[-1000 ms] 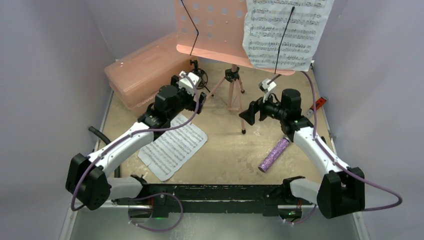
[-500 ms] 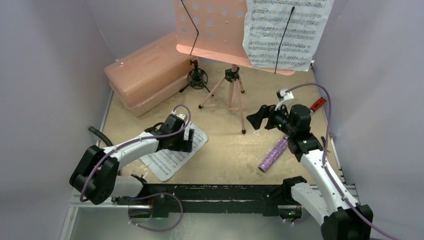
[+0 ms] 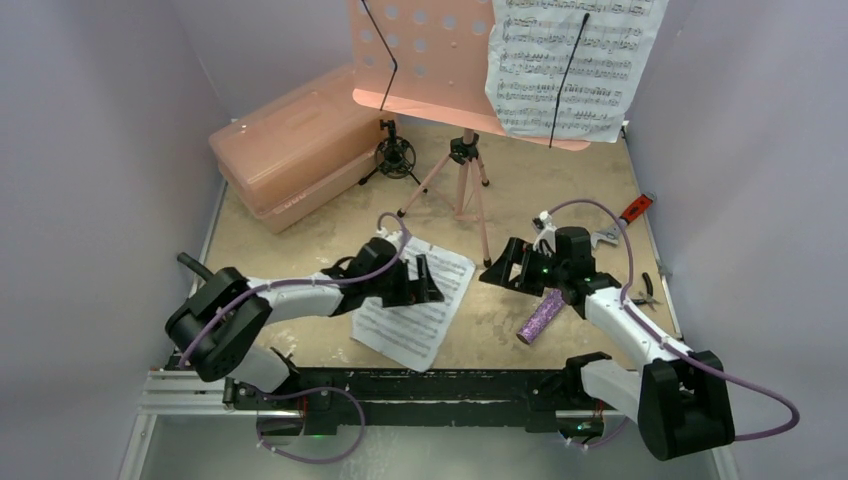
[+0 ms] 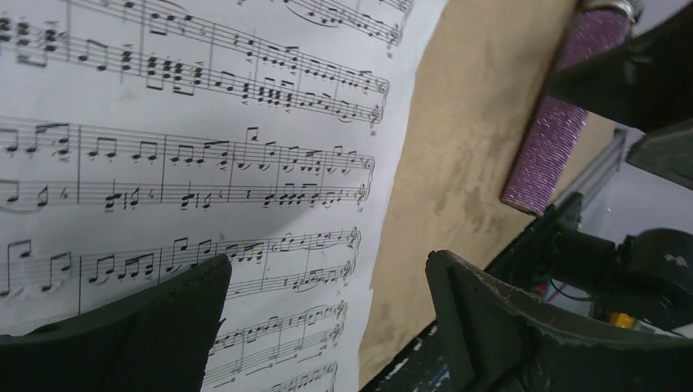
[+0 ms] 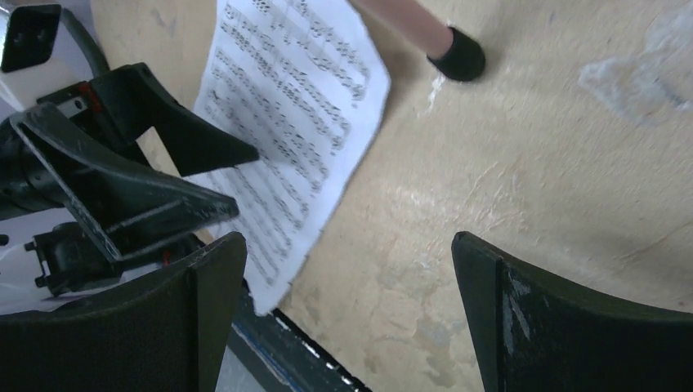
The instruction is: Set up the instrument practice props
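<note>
The left tool (image 3: 425, 280), jaws spread wide, sits low over a sheet-music page (image 3: 418, 312) lying flat on the counter (image 3: 300, 225). The right tool (image 3: 505, 268), equally open and empty, faces it, just beside the purple microphone (image 3: 545, 312). Behind, the pink music stand (image 3: 430, 50) carries the second page (image 3: 570, 60).

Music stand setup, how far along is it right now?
Done: the music stand is up with a first page on its desk. In hand: the left gripper, open, sits over the second page on the table. Left: that page, plus the microphone lying by the open right gripper and the mini tripod near the case.
</note>
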Available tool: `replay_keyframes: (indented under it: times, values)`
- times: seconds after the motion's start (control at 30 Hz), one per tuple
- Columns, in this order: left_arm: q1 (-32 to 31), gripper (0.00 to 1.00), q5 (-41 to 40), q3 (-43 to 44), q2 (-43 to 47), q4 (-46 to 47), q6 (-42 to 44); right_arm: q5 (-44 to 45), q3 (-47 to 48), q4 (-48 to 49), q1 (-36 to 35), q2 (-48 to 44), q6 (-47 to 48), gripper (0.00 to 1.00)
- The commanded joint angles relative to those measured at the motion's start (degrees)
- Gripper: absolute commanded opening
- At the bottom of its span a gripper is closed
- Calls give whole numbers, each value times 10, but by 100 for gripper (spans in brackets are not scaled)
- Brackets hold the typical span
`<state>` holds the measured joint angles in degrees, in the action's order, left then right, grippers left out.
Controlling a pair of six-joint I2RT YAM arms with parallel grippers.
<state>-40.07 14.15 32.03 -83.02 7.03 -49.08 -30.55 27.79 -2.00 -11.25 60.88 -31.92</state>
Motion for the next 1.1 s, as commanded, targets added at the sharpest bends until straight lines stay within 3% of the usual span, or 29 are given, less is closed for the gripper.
replay_keyframes:
  times: [0.0,0.1,0.33,0.57,0.77,0.93,1.07]
  values:
    - [-85,89,15,3,-58,26,-86,-53,-19,9,-2,-6,-20,98]
    - [-110,88,-4,28,-40,29,-71,-48,-34,3,-2,-5,-24,98]
    - [-79,93,-115,112,33,-175,32,-36,-43,8,-2,32,-37,96]
    - [54,93,-32,75,59,-228,98,-76,-68,121,-2,100,-75,87]
    - [79,88,35,38,26,-201,112,-93,-66,231,-3,197,-71,79]
    - [79,84,76,13,-4,-138,99,-126,-33,297,-23,286,-62,61]
    - [79,84,94,3,-21,-102,91,-129,-13,299,-42,305,-52,43]
